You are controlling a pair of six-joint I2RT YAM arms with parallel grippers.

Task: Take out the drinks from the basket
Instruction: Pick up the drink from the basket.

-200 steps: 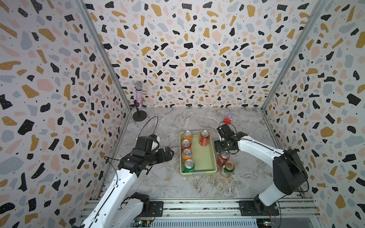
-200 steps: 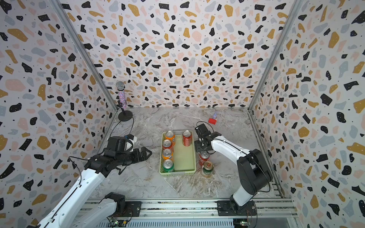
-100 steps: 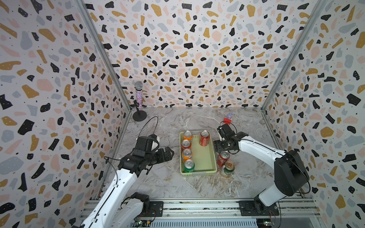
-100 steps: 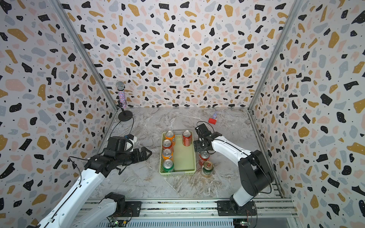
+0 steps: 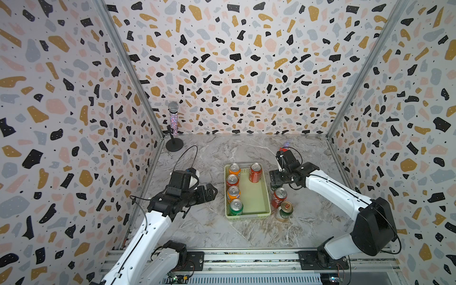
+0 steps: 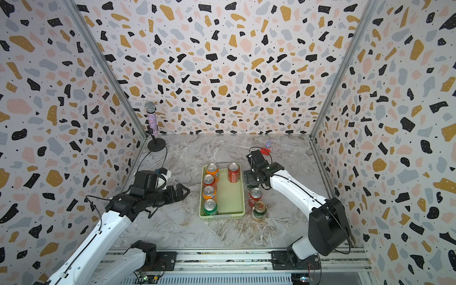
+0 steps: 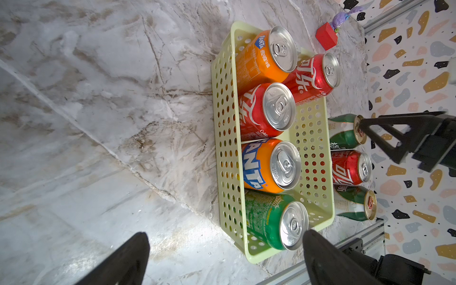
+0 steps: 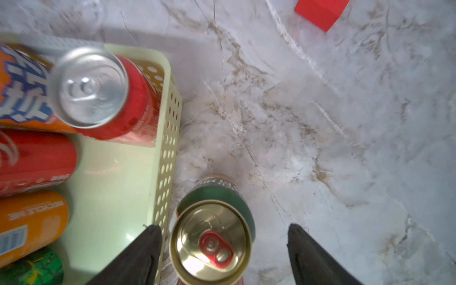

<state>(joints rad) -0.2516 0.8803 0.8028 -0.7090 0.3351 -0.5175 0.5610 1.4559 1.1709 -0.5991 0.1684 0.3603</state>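
The pale green basket (image 5: 246,216) (image 7: 222,123) holds several upright drinks: orange (image 5: 234,169), red (image 5: 256,170), red (image 5: 232,180), orange (image 5: 233,192) and bright green (image 5: 236,206). On the table to the basket's right stand a red can (image 5: 280,196) and a dark green can (image 5: 286,208). A second dark green can with a gold top (image 8: 209,244) (image 7: 345,133) stands under my right gripper (image 8: 224,246) (image 5: 275,182), which is open around it with a gap on one side. My left gripper (image 7: 225,256) (image 5: 209,192) hovers open and empty to the left of the basket.
A small red block (image 5: 283,148) (image 8: 320,9) with a purple thing beside it lies behind the right arm. A microphone on a stand (image 5: 173,118) occupies the back left corner. Patterned walls enclose three sides, and a metal rail (image 5: 246,256) runs along the front.
My right gripper has gone from shut on the dark green can to open, leaving the can standing beside the basket. The left arm has not moved.
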